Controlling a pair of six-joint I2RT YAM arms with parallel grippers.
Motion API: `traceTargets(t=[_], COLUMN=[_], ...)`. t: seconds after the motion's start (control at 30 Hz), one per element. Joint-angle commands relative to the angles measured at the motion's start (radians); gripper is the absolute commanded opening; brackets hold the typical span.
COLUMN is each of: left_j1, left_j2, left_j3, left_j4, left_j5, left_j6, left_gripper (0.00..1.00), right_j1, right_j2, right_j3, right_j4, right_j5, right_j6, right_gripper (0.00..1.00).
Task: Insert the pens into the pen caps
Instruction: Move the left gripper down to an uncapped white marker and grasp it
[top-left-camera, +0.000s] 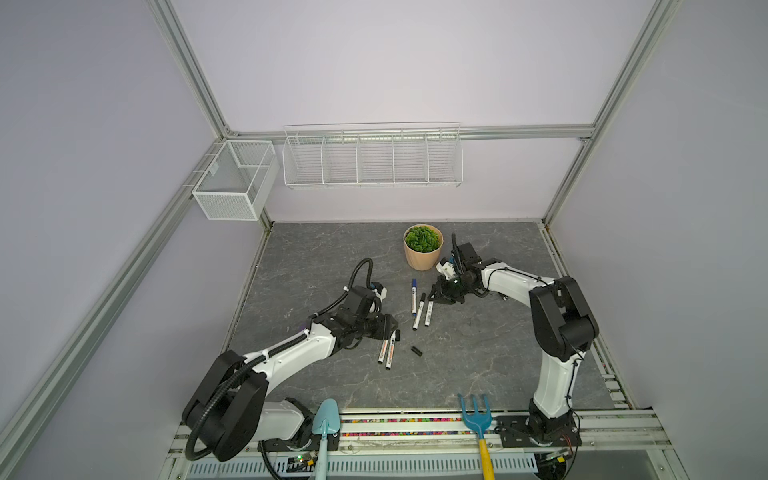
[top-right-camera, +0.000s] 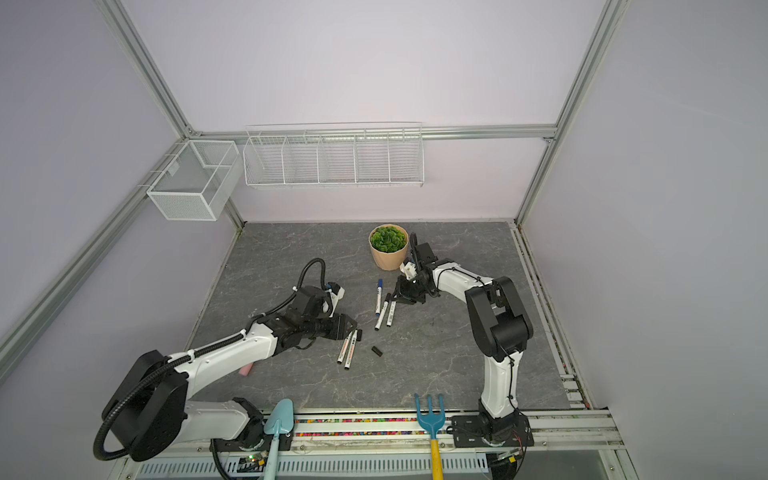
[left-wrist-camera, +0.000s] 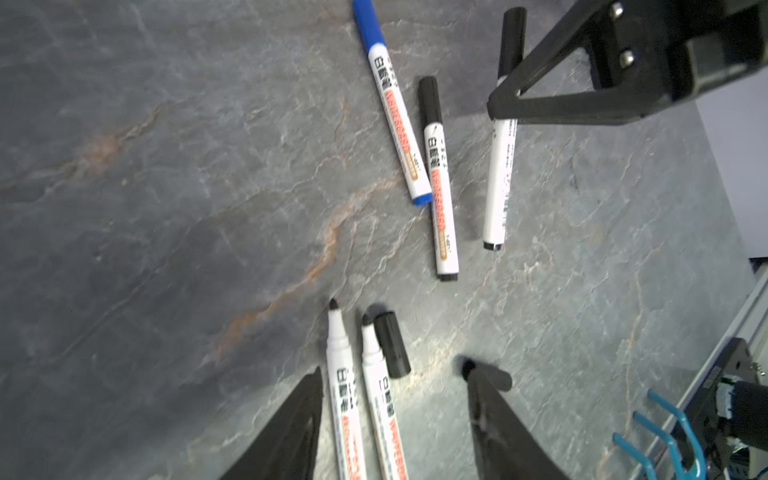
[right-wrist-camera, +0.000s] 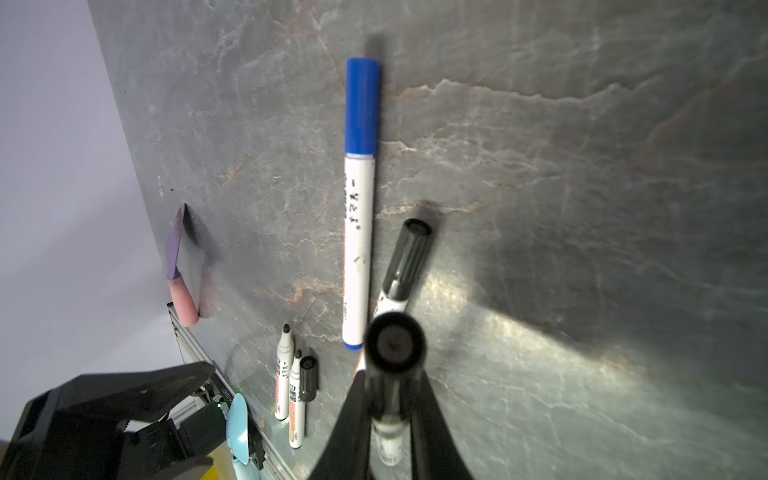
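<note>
Two uncapped black-tipped pens (left-wrist-camera: 347, 390) (top-left-camera: 386, 353) lie side by side between the fingers of my open left gripper (left-wrist-camera: 392, 370) (top-left-camera: 392, 328). A black pen cap (left-wrist-camera: 392, 345) lies against the nearer pen's tip. Another black cap (top-left-camera: 417, 351) lies loose to the right. A blue-capped pen (right-wrist-camera: 359, 216) (top-left-camera: 414, 297) and a black-capped pen (left-wrist-camera: 439, 178) rest mid-table. My right gripper (right-wrist-camera: 390, 376) (top-left-camera: 433, 298) is shut on a third capped pen (left-wrist-camera: 498, 174), whose black cap end (right-wrist-camera: 395, 345) points at the wrist camera.
A potted green plant (top-left-camera: 422, 246) stands just behind the right gripper. A light-blue trowel (top-left-camera: 326, 424) and a blue rake (top-left-camera: 476, 415) lean at the front rail. A pink-handled tool (right-wrist-camera: 180, 291) lies at the left table edge. Wire baskets (top-left-camera: 372, 160) hang on the back wall.
</note>
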Motion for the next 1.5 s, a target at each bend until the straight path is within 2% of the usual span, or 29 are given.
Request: traceTargets(t=[0.0,0.1,0.33,0.4,0.73,0.97,1.1,1.27,1.37,1.47], left_j1=[-0.015,-0.027,-0.04,-0.042,-0.054,-0.065,-0.087,-0.135,-0.144,-0.144], left_j2=[-0.045,-0.068,-0.072,-0.069,-0.005,0.049,0.078,0.143,0.19,0.22], left_j3=[-0.022,-0.039,-0.056,-0.058,-0.05,-0.029,-0.006,0.046,0.071,0.07], left_j4=[-0.109,-0.137,-0.155,-0.153,-0.139,-0.143,-0.161,-0.245,-0.307,-0.314], left_j5=[-0.066,-0.079,-0.099,-0.1,-0.095,-0.1,-0.119,-0.205,-0.261,-0.249], left_j6=[-0.027,-0.041,-0.056,-0.056,-0.048,-0.047,-0.038,-0.024,-0.046,-0.07], left_gripper=[0.55,0.55,0.54,0.53,0.43,0.43,0.43,0.42,0.37,0.3], right_j1=[-0.005,-0.004,-0.003,-0.003,-0.004,-0.015,-0.028,-0.043,-0.051,-0.054], right_j2=[0.05,0.064,0.033,0.008,-0.067,-0.084,-0.096,-0.108,-0.115,-0.124], right_j3=[-0.009,-0.014,-0.016,-0.02,-0.018,-0.036,-0.048,-0.06,-0.071,-0.077], right_j4=[0.025,0.068,0.105,0.1,0.062,0.061,0.067,0.074,0.08,0.08], right_j5=[-0.022,-0.038,-0.044,-0.027,0.031,0.026,0.025,0.02,0.018,0.017], right_j6=[0.033,0.066,0.09,0.086,0.046,0.038,0.038,0.037,0.037,0.03], right_gripper=[0.17,0.21,0.42,0.44,0.45,0.44,0.44,0.44,0.44,0.44])
